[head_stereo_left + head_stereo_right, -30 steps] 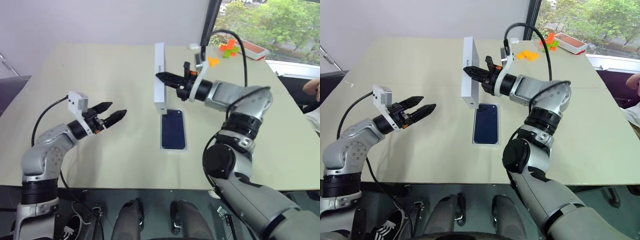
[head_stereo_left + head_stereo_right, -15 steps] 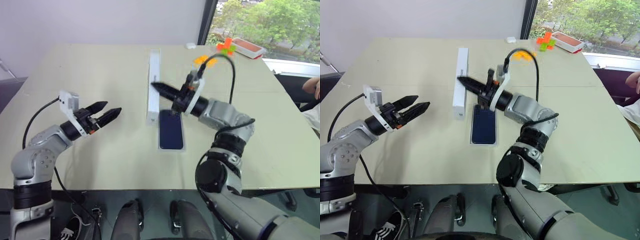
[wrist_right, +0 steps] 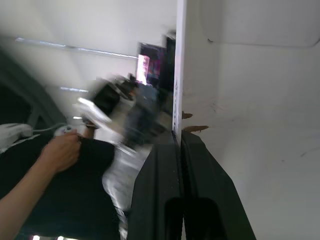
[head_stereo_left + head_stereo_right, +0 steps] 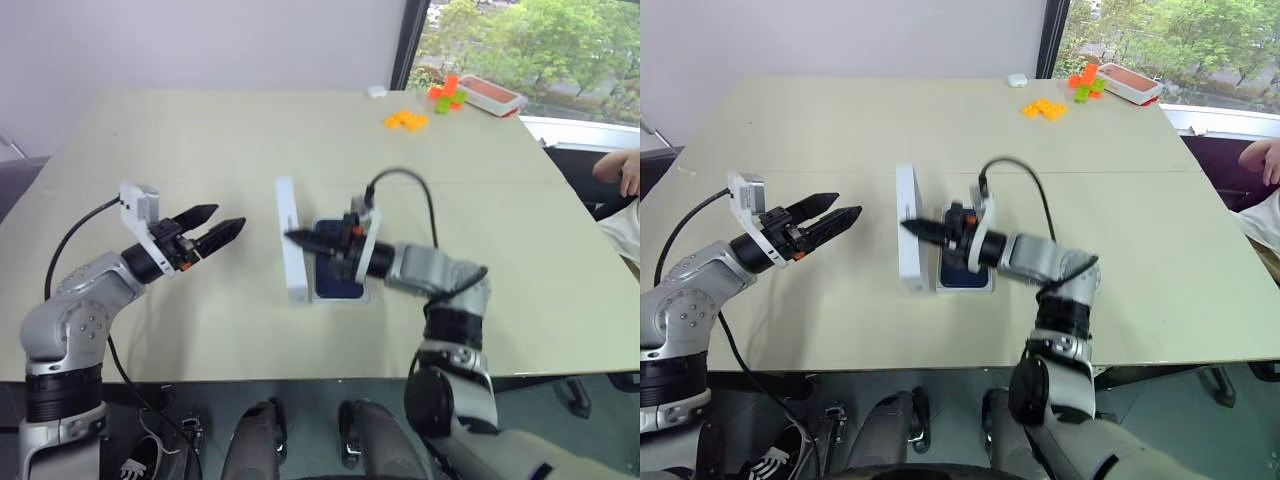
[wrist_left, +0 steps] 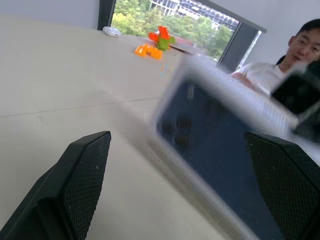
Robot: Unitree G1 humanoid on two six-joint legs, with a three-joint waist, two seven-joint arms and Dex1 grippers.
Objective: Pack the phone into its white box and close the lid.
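beige desk (image 4: 200, 130) carries the box (image 4: 342, 296) with the navy phone (image 4: 340, 283) in it. right end effector (image 4: 300, 238) reaches level leftward over the phone, pinched on the wall of the white lid (image 4: 291, 255), which is held on edge in the air just left of the box. left end effector (image 4: 217, 228) hovers wide open and empty, well apart.

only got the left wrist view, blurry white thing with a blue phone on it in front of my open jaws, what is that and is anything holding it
Observer: That is the lid, held in the air on its long edge; the right gripper is shut on its wall.
Operator: phone in the box yet
Observer: Yes, the phone lies flat in the white box, right beside the lid.
Operator: am i touching the lid
Observer: No, the left gripper hovers apart from it, with bare table between.
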